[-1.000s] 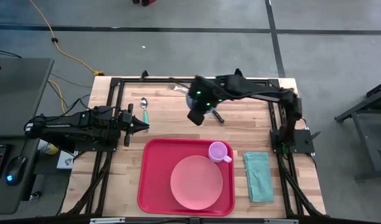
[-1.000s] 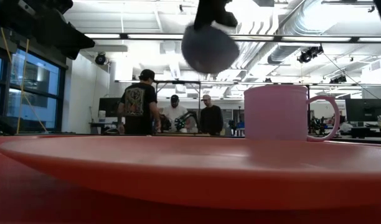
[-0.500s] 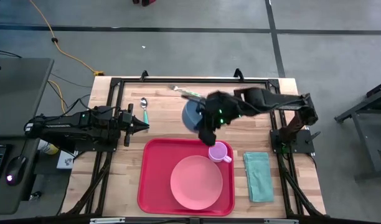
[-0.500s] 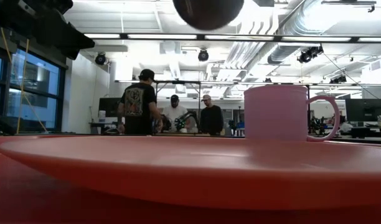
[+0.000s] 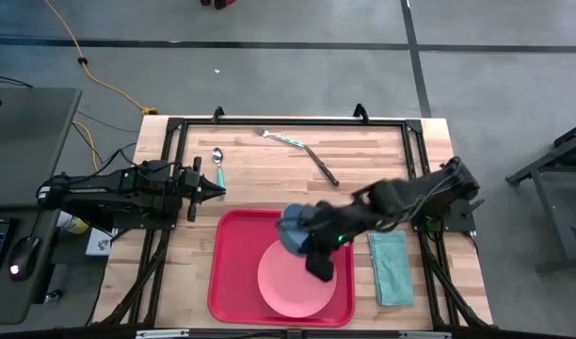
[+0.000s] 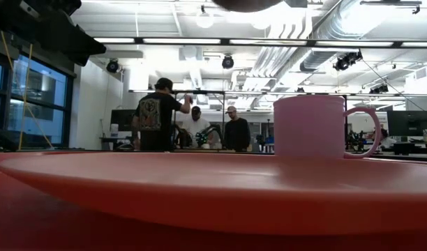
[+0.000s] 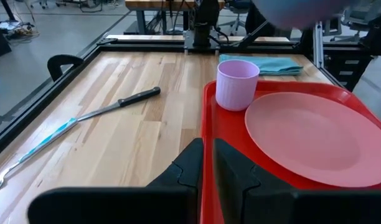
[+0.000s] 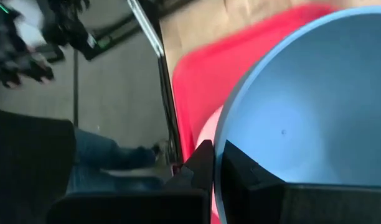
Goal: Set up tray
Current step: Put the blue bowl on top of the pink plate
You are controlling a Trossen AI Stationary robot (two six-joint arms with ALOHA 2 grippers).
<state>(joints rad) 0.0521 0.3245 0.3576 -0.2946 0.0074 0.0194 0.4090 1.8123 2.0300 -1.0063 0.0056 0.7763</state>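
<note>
I see the red tray (image 5: 233,273) on the desk (image 5: 260,174) at its near edge, carrying a salmon plate (image 5: 290,282) and a lilac cup (image 7: 236,84). My right end effector (image 5: 302,243) hangs above the tray, over the plate's far rim, pinching a blue bowl (image 5: 293,231) by its rim. My left end effector (image 5: 216,191) waits beyond the tray's far-left corner, fingers slightly apart.

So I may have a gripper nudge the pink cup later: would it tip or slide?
The pink cup stands upright, taller than wide, so a high push may tip it. It looks like light plastic, and the tray looks smooth, so a low push probably slides it.
</note>
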